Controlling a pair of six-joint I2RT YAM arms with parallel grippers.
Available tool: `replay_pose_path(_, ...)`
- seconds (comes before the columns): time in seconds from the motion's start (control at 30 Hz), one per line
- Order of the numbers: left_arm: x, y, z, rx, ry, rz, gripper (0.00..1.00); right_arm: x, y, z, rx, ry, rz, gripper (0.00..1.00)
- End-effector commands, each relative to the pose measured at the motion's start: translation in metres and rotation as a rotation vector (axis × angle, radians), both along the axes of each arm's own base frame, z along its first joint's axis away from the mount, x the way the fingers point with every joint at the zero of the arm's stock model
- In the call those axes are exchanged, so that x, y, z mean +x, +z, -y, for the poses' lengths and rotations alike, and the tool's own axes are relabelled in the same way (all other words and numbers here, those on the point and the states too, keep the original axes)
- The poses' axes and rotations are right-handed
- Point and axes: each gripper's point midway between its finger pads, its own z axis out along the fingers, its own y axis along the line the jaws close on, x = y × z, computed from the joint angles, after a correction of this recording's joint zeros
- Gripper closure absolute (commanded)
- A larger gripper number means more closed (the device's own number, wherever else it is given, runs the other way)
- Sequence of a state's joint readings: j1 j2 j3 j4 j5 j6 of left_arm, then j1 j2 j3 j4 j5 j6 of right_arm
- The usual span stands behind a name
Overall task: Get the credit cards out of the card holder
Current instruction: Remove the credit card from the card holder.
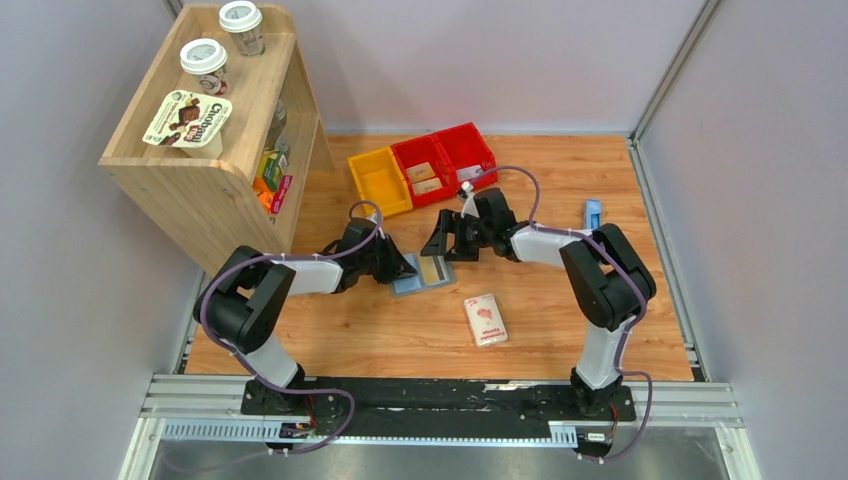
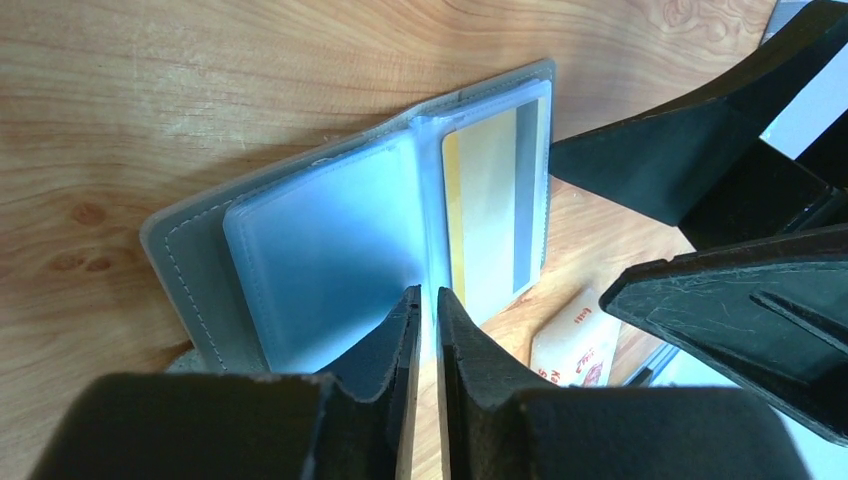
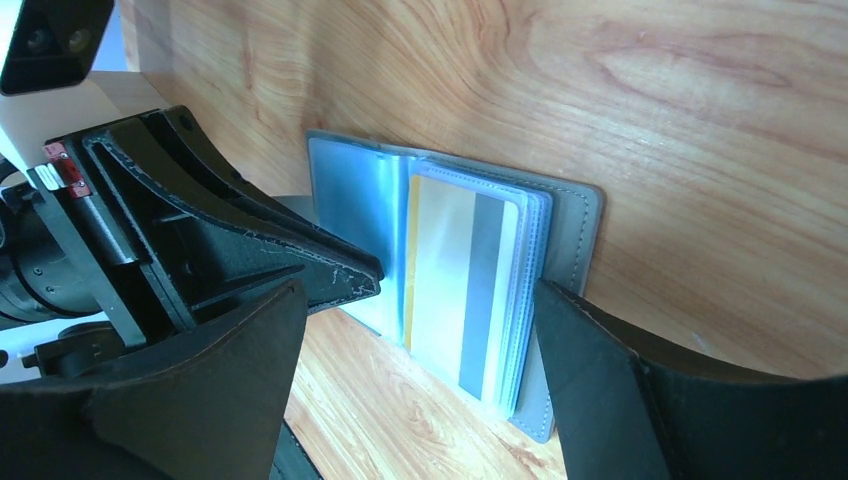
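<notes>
The card holder [image 1: 423,272] lies open midway between the table's left and right edges, closer to the near edge; it seems light and floppy, its clear sleeves slick, while the yellow-and-grey card [image 2: 495,210] in the right sleeve looks thin and stiff, best taken by an exposed edge. My left claw [image 2: 428,300] is pinched narrow on a sleeve's near edge, it seems; my right claw [image 1: 447,243] gapes wide astride the card half, holding nothing.

The card holder [image 1: 423,272] lies spread open in front of me, its grey cover down and its pale blue clear sleeves facing up. Seen from above, I find one credit card [image 1: 434,268] tucked in the right half's sleeves, with a yellow edge, a cream face and a grey stripe.
</notes>
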State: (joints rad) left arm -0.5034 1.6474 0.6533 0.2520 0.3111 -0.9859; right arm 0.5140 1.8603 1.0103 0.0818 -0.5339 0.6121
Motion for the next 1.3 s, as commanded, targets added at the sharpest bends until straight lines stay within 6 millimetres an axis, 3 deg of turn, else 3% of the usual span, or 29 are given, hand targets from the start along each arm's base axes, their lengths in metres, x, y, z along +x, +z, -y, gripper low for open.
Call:
replay_pose_path(0.0, 0.006, 0.015, -0.001, -0.005, -0.009, 0.061, 0.80, 0.009, 0.038, -0.007, 0.028, 0.015, 0.092, 0.14)
replay_pose_path(0.17, 0.007, 0.017, -0.001, -0.003, -0.008, 0.070, 0.76, 0.011, 0.049, -0.006, 0.027, 0.010, 0.129, 0.14)
replay_pose_path(0.37, 0.007, 0.020, 0.000, -0.006, -0.009, 0.079, 0.73, 0.007, 0.048, -0.012, 0.045, 0.037, 0.124, 0.14)
replay_pose_path(0.9, 0.013, 0.031, 0.005, -0.037, -0.016, 0.109, 0.57, -0.008, -0.009, -0.004, -0.004, 0.041, -0.001, 0.14)
replay_pose_path(1.27, 0.017, 0.022, 0.013, -0.057, -0.019, 0.066, 0.56, -0.018, -0.020, 0.000, -0.018, 0.047, -0.026, 0.14)
